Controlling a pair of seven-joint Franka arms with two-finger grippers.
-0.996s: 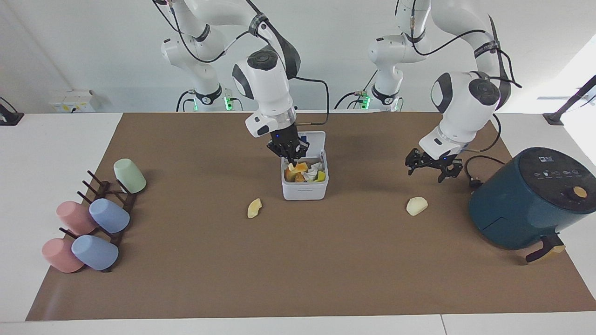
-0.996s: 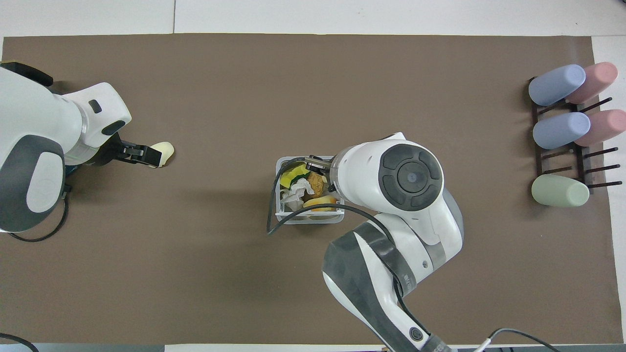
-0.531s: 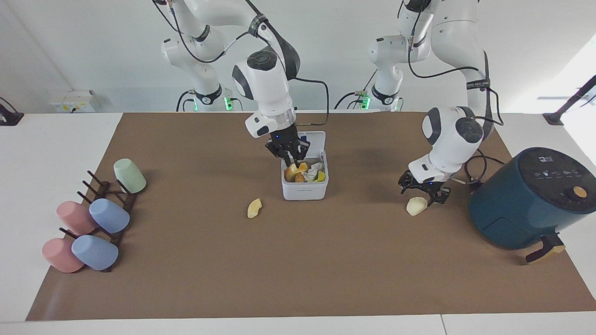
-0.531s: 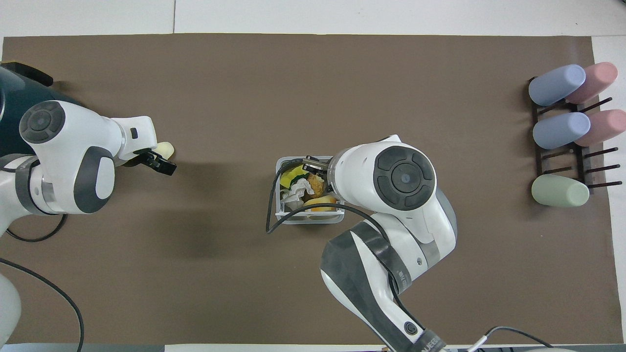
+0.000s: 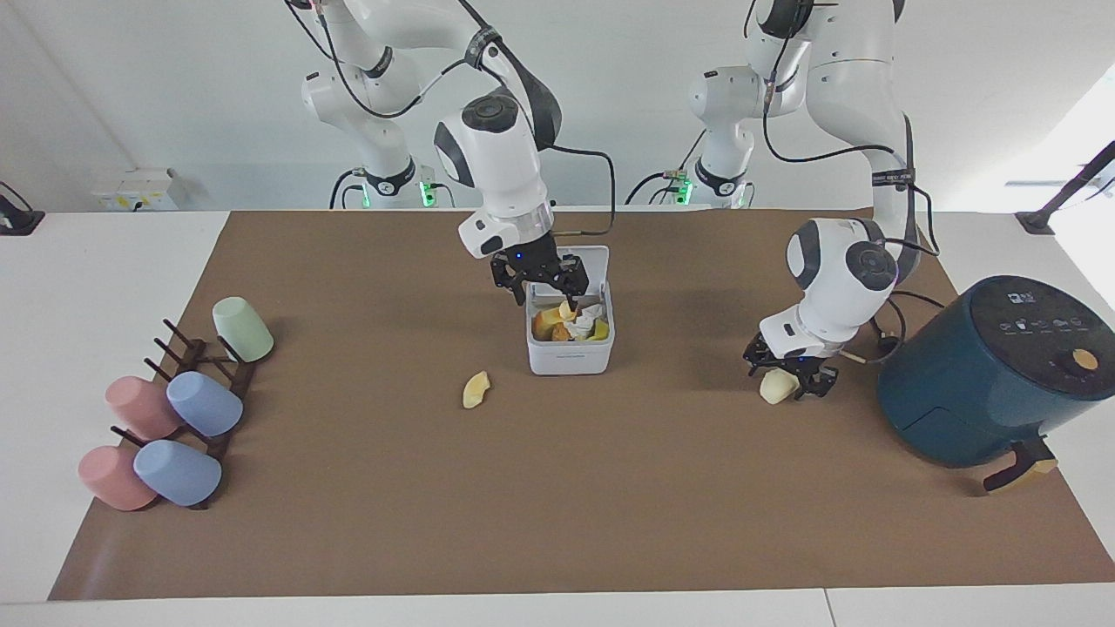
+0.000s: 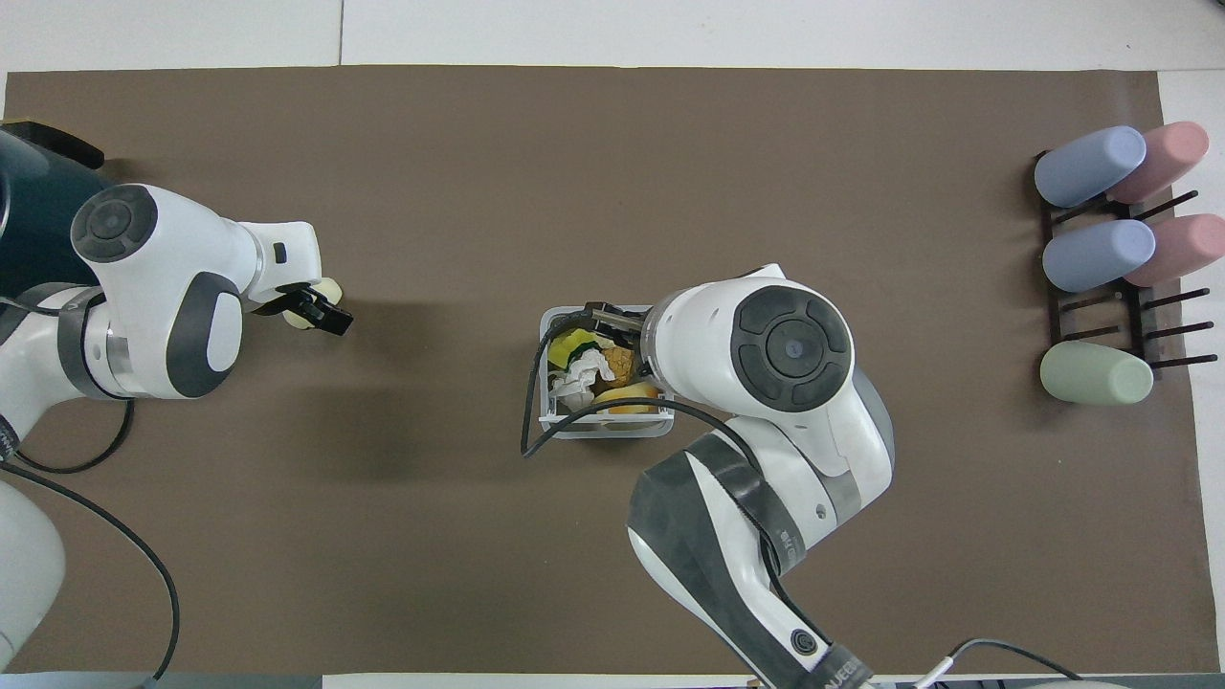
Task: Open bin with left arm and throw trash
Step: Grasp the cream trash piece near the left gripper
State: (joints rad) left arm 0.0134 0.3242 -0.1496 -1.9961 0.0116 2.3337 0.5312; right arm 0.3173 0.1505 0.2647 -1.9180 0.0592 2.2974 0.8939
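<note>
The white bin stands mid-table with its lid tipped up, full of orange, yellow and white rubbish. My right gripper hangs open just over the bin's nearer part; a pale scrap is still at one fingertip. In the overhead view the right arm's wrist covers this gripper and part of the bin. My left gripper is down at the mat, open, with a finger on each side of a cream scrap, also seen from overhead. Another scrap lies on the mat beside the bin.
A dark-teal air fryer stands at the left arm's end of the table, close to the left gripper. A dark rack with pastel cups sits at the right arm's end. A brown mat covers the table.
My left gripper came down from the air onto the scrap by the air fryer. My right gripper, shut on a pale scrap over the bin, opened, rose slightly, and the scrap is still at one fingertip.
</note>
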